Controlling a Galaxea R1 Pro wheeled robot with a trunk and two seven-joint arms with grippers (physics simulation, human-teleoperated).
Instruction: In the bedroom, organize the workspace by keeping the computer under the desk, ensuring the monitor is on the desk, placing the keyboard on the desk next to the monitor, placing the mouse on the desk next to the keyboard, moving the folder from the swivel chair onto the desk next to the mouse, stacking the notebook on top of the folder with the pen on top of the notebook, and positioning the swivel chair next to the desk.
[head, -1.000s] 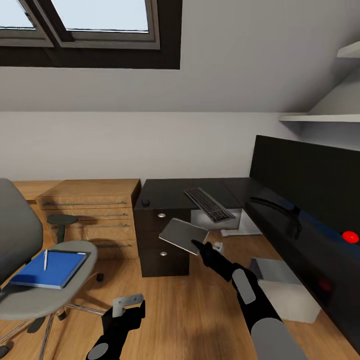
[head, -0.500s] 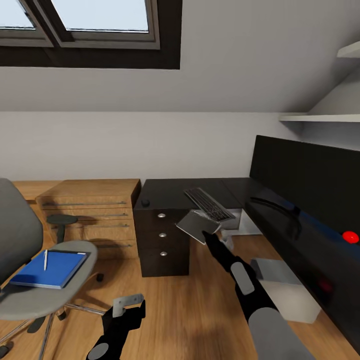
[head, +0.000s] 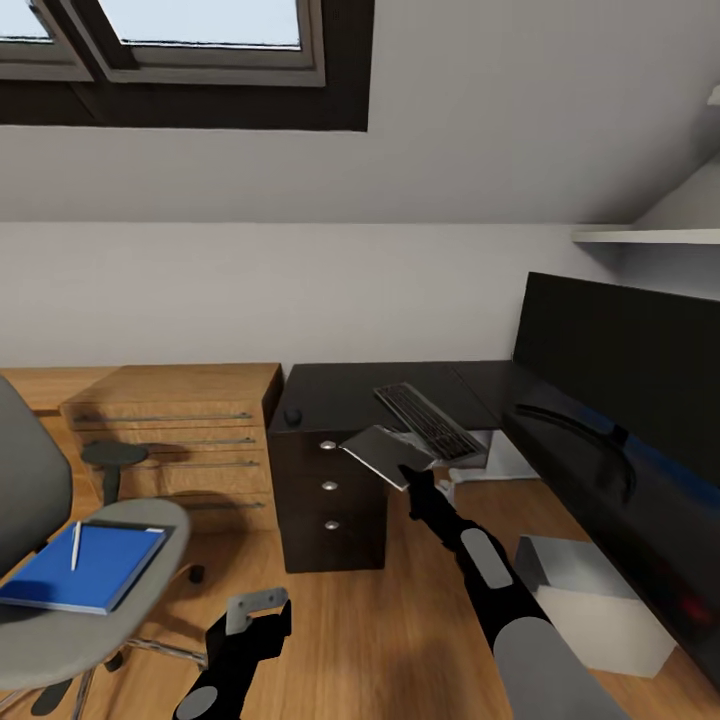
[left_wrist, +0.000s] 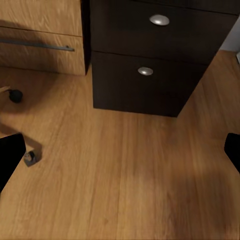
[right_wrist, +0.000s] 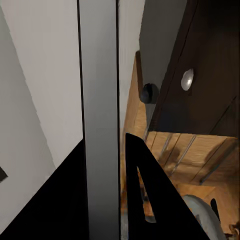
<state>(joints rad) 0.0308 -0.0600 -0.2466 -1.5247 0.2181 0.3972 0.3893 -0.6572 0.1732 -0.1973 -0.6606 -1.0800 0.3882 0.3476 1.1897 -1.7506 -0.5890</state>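
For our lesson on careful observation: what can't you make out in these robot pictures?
- Swivel chair: base and backrest cut by the head view's edge.
- Monitor: near end cut by that edge.
- Notebook: near corner hidden by the right gripper.
- Left gripper: all but the fingertips cut off in the wrist view.

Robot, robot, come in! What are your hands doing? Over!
Right gripper shut on the notebook, at the desk edge. Left gripper open, low. Folder and pen on the chair.

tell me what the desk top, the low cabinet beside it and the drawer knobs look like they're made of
Desk top: looks like glossy black laminate or lacquer; it shows a soft sheen. Low cabinet: light wood or wood veneer, matte, with visible grain. Drawer knobs: probably polished metal, silver with bright highlights. These are simulator renders, so it is a guess.
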